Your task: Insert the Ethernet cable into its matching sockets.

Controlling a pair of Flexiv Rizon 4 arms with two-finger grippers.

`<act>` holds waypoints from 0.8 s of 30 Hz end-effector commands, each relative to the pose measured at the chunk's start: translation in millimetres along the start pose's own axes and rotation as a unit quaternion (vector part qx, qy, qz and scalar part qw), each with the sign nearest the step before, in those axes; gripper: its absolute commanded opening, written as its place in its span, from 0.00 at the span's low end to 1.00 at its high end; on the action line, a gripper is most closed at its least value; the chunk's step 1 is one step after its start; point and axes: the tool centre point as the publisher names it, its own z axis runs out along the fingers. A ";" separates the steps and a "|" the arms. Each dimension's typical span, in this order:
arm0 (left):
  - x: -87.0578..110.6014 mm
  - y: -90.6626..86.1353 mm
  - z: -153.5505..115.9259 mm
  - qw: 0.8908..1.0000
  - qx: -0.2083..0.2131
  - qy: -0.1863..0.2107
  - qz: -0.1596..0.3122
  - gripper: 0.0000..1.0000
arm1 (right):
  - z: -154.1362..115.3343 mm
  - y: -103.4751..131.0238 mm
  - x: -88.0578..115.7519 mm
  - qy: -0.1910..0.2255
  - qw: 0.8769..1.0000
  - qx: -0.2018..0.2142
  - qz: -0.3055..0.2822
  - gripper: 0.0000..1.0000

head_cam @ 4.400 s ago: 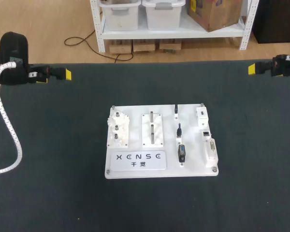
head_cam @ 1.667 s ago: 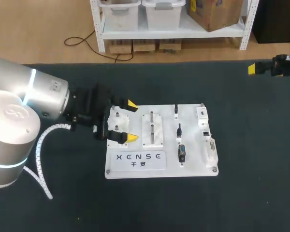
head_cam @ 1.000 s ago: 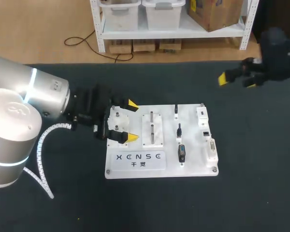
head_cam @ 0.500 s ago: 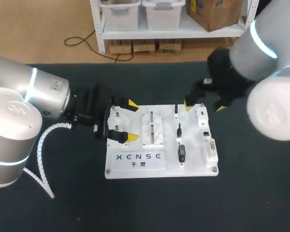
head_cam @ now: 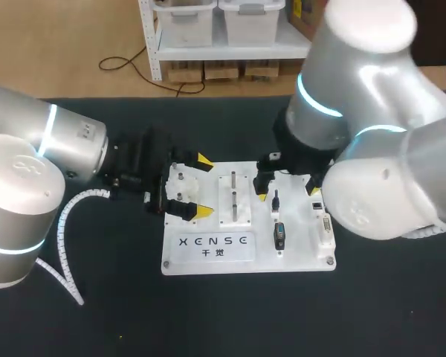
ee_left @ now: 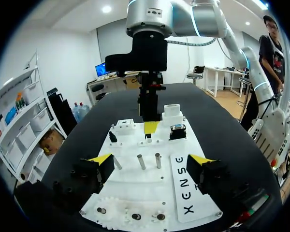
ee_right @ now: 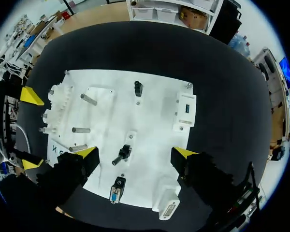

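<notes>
Right hand [head_cam: 287, 193] hovering open above the white board [head_cam: 301, 256].
Left hand [head_cam: 202, 186] is lying level at that board's left edge, also open.

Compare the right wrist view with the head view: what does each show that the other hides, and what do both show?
Only the right wrist view shows the white socket block near the board's edge; in the head view the right arm covers it. Only the head view shows that arm's bulk and the left arm's silver body. Both show the white board, the black plug under the open right gripper, and the left gripper open astride the gear block.
</notes>
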 end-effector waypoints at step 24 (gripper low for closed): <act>1.8 -0.8 0.2 1.000 -0.002 -0.003 0.001 1.00 | 26.2 9.2 -6.6 0.022 0.997 0.067 0.025 0.19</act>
